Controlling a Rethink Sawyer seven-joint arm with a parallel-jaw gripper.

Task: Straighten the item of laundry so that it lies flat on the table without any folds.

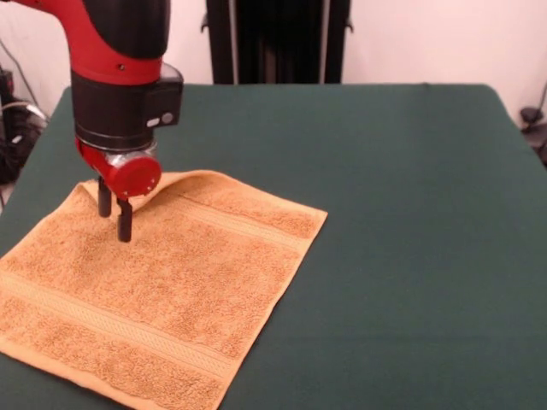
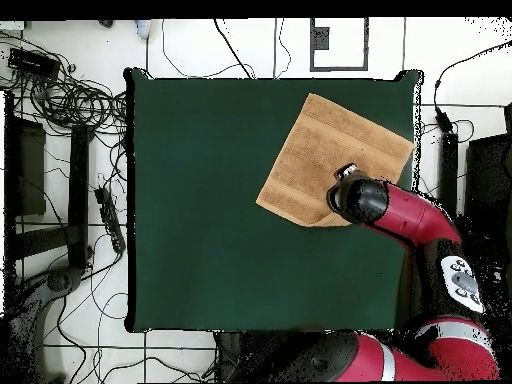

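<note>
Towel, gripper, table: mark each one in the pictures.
towel (image 1: 162, 290), front view, on the terry pile at its middle.
gripper (image 1: 114, 212), front view, between its two black fingertips over the towel's far corner.
table (image 1: 410, 213), front view, on bare green cloth.

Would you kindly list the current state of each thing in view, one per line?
towel: spread mostly flat, far corner by the gripper curled up, not yet smooth.
gripper: fingers wide apart, tips down at the towel near its raised corner, holding nothing.
table: bears the towel near one corner.
</note>
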